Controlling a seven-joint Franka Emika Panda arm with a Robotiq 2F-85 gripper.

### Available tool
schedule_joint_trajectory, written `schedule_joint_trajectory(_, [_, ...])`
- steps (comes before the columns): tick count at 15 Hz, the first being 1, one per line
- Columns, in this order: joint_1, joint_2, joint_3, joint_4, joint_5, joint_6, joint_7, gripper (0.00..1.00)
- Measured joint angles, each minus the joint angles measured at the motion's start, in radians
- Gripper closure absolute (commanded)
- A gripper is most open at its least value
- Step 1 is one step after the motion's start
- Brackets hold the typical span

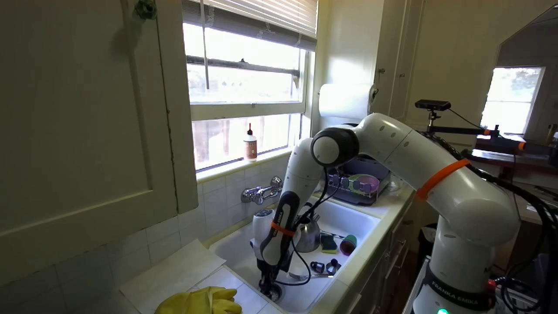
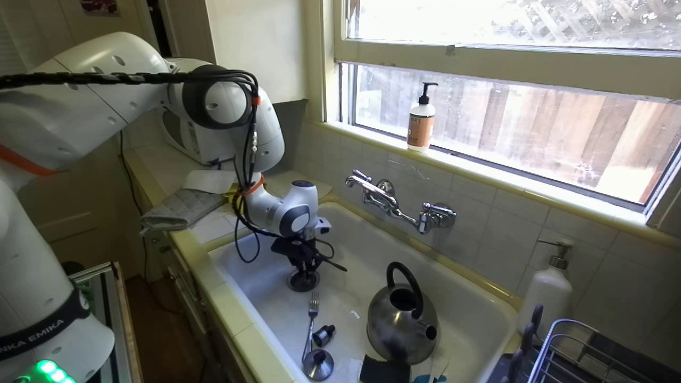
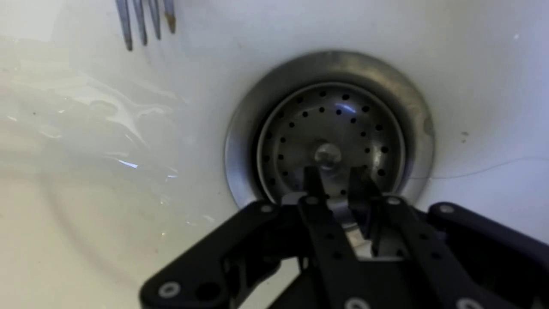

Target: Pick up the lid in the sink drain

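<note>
Lid [image 3: 319, 131], round and perforated, seated in the sink drain [image 3: 332, 65]; my gripper [image 3: 333, 177] over it, jaws parted by a narrow gap.

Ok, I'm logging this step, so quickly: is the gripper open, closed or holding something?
Gripper: partly open, a gap showing, no hold on the drain lid visible.

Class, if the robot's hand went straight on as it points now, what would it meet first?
Most likely the perforated drain lid, near its central knob, though the depth beneath the hand is unclear.
</note>
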Motion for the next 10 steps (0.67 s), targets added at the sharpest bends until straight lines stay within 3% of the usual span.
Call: schedule_joint_trajectory(10, [-0.02, -0.028, 0.011, -0.038, 0.0, -0.016, 0.0, 1.0])
